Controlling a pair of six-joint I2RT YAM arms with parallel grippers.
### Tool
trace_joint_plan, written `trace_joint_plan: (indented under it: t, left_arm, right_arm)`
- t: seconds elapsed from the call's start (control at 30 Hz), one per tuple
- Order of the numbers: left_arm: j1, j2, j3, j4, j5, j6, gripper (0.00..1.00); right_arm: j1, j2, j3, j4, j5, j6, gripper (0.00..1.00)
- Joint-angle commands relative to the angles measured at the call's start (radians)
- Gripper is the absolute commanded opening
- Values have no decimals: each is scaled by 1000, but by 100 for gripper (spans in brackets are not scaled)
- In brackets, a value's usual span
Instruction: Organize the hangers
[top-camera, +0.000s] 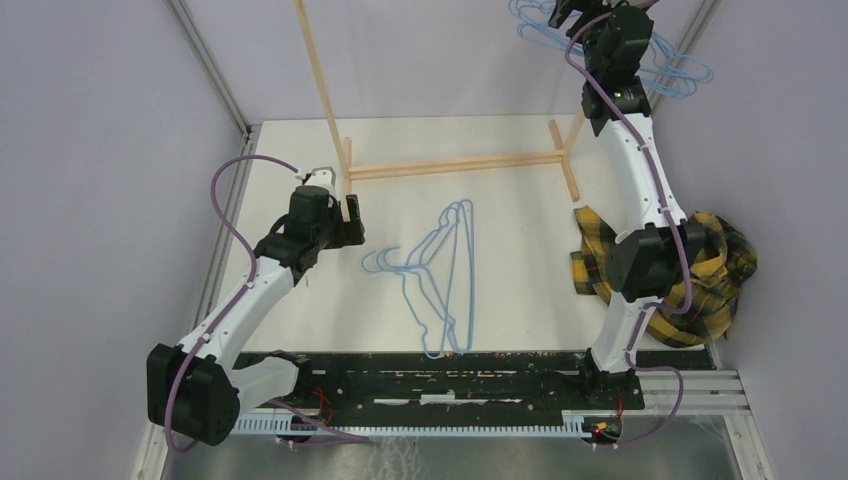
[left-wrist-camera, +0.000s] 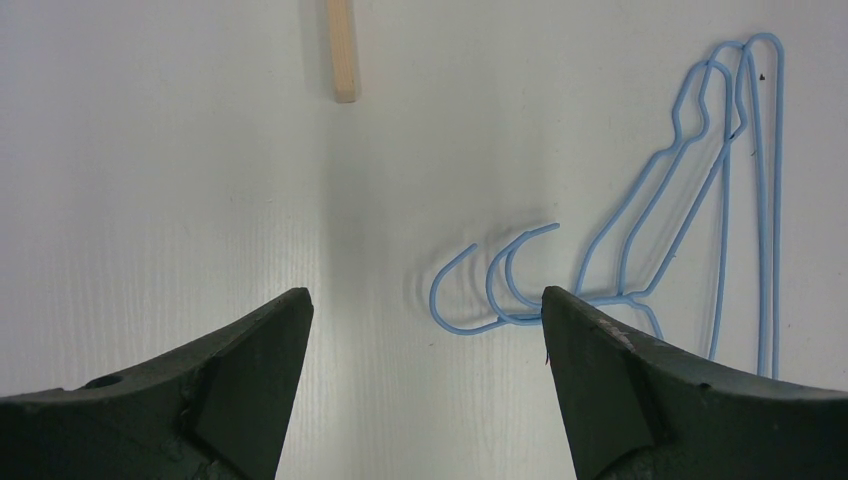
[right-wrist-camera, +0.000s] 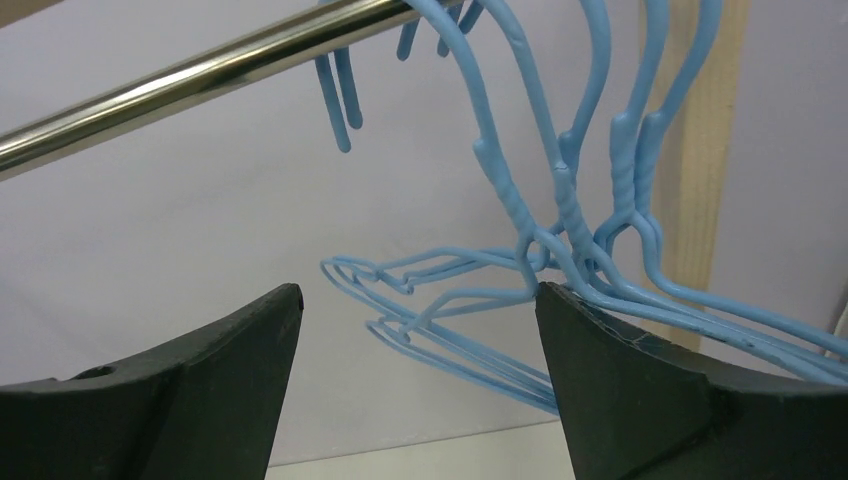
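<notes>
A small stack of light-blue wire hangers (top-camera: 445, 280) lies flat on the white table, hooks pointing left; it also shows in the left wrist view (left-wrist-camera: 690, 190). My left gripper (top-camera: 352, 218) hovers left of the hooks, open and empty (left-wrist-camera: 425, 310). Several more blue hangers (right-wrist-camera: 560, 200) hang by their hooks on a chrome rail (right-wrist-camera: 200, 75) at the top right, seen also in the top view (top-camera: 680, 70). My right gripper (right-wrist-camera: 418, 300) is raised beside these hanging hangers, open and empty, its right finger close to their necks.
The light wooden rack's base bar (top-camera: 455, 165) and upright pole (top-camera: 320, 70) stand at the back of the table; a pole end shows in the left wrist view (left-wrist-camera: 342, 50). A yellow-black plaid cloth (top-camera: 700, 275) lies at the right edge by the right arm.
</notes>
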Motion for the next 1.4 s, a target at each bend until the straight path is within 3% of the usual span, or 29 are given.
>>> trace_joint_plan:
  t: [0.0, 0.67, 0.8, 0.93, 1.13, 1.27, 1.37]
  left_arm:
    - [-1, -27, 1, 38, -25, -29, 92]
    - [-1, -14, 5, 38, -28, -29, 91]
    - [-1, -9, 5, 38, -27, -30, 91]
    - [-1, -8, 5, 38, -35, -33, 91]
    - [-1, -12, 5, 40, -56, -37, 91]
    - [-1, -12, 0, 38, -50, -36, 91]
    - [-1, -9, 1, 41, -50, -39, 92]
  right_arm:
    - [-36, -34, 49, -69, -25, 44, 95]
    - [-28, -310, -143, -176, -646, 80, 98]
    - [46, -377, -222, -257, -662, 18, 97]
    - [274, -454, -345, -398, -532, -134, 94]
    - [511, -526, -738, -356, -490, -111, 84]
    - [570, -489, -886, -399, -501, -75, 65]
    - [603, -463, -986, -369, -490, -46, 63]
